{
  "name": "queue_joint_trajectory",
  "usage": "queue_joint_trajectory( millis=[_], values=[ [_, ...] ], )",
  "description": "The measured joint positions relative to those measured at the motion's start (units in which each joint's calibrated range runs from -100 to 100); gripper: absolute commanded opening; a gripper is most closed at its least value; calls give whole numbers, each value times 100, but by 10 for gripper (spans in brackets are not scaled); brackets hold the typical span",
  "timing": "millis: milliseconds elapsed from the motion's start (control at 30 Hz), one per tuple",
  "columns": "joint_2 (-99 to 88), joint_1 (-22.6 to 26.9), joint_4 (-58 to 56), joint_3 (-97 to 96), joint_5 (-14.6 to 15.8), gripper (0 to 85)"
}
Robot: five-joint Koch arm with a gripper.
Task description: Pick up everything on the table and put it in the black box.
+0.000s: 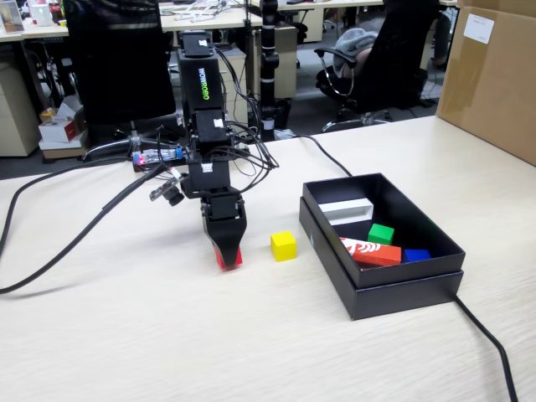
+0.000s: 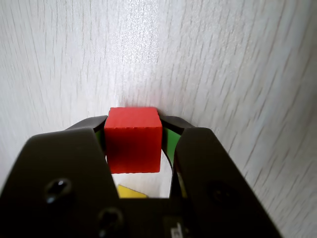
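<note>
Grasping the red cube (image 2: 132, 139), the fingers (image 1: 228, 251) press it against the counter (image 1: 126, 335). Yellow cube (image 1: 283, 245) sits just beside; green cube (image 1: 381, 234) lies inside the black box (image 1: 402, 293).

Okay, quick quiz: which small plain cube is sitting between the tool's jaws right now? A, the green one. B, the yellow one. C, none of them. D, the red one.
D: the wrist view shows the small red cube pressed between the jaws of the tool, while the small yellow cube sits free on the light beige wood-grain table and the small green cube lies in the shallow matte black box.
</note>
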Motion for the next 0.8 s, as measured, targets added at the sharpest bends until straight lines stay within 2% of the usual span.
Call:
queue_joint_trajectory(
  millis=[100,300,467,733,800],
  values=[
    [-259,-10,-116,-27,-5,114],
    [-1230,49,-1146,310,34,114],
    [-2472,274,-1773,666,117,114],
    [-3146,957,-1889,1515,357,114],
    [-3003,1353,-1913,2017,493,114]
  ],
)
